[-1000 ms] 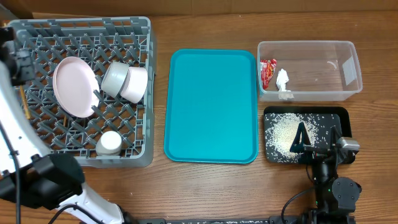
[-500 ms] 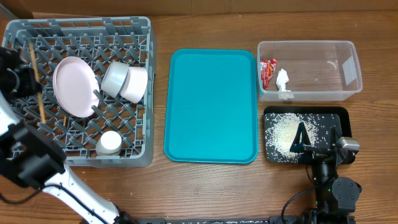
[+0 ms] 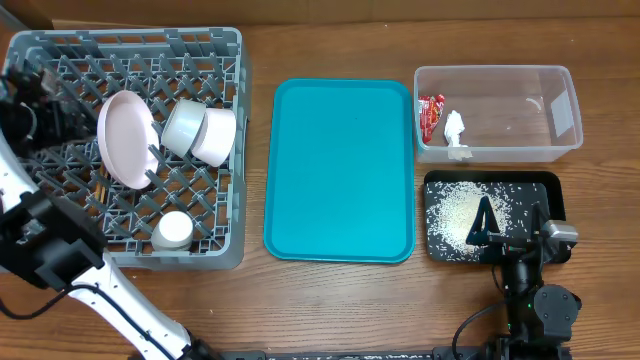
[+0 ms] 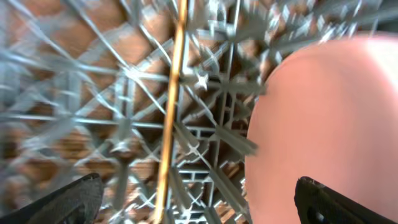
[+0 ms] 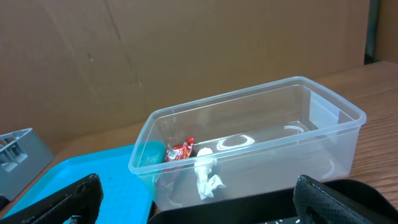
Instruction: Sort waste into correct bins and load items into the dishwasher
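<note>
Grey dish rack (image 3: 130,42) sits far left in the overhead view. Plate (image 3: 125,140) stands on edge between pegs, left of rack centre. First bowl (image 3: 183,124) and second bowl (image 3: 217,136) lie on their sides, touching, just right of the plate. Cup (image 3: 173,232) is near the rack's front wall. Chopstick (image 3: 100,186) shows as a short brown sliver in the lattice, below-left of the plate; I can't make out a second one. Left gripper (image 3: 38,95) is over the rack's left edge. Teal tray (image 3: 340,170) is mid-table. Clear tub (image 3: 560,100) is top right, with red wrapper (image 3: 431,115) and tissue (image 3: 455,133) side by side at its left end. Black tray (image 3: 548,190) is just below the tub, with rice (image 3: 455,208) spread over its left half. Right gripper (image 3: 510,238) sits over that tray's front edge.

Left wrist is blurred. Fingers sit in the lower corners, wide apart, gripping nothing. Chopstick lies in the lattice, near-vertical in frame, clear of both fingers. Plate fills the right side.

Right wrist: fingers also wide apart, nothing held. Tub is straight ahead, wrapper and tissue inside at its left end. Teal tray is at left, with a rack corner at the far left edge.
</note>
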Motion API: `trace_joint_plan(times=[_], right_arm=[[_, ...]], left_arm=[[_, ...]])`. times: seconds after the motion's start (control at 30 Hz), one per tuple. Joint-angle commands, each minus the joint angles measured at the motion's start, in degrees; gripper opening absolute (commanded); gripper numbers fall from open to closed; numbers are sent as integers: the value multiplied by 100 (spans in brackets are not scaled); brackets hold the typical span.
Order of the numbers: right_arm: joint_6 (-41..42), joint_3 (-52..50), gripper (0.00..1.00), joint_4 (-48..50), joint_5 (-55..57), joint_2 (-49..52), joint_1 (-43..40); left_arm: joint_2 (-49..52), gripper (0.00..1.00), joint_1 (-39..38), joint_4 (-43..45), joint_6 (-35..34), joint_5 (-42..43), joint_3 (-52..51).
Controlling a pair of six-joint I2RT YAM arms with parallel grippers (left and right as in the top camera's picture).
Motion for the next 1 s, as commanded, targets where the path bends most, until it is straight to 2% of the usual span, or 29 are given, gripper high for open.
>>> trace_joint_plan(times=[0.0, 0.17, 0.3, 0.4, 0.5, 0.67, 0.87, 0.97], right_arm=[[-7, -57, 100, 24, 33, -57, -17], [-7, -57, 100, 24, 33, -57, -17], [-9, -57, 100, 24, 33, -57, -17], [-9, -57, 100, 24, 33, -57, -17], [-9, -57, 100, 24, 33, -57, -17], [-7, -57, 100, 24, 33, -57, -17], [-9, -57, 100, 24, 33, -57, -17], [-9, -57, 100, 24, 31, -57, -17]], left_arm=[[-544, 100, 61, -297, -385, -11, 968], [-1488, 100, -15, -511, -798, 33, 1386], [-2332, 100, -297, -590, -883, 734, 1388], [-2844, 100, -774, -682, -881, 1303, 1386], [-3250, 100, -1617, -835, -874, 1257, 1386], [-3519, 100, -3488, -973, -1029, 271, 1384], [-3713, 100, -5423, -973, -2389, -2299, 1384], [-4089, 100, -6360, -973, -2736, -3298, 1384]])
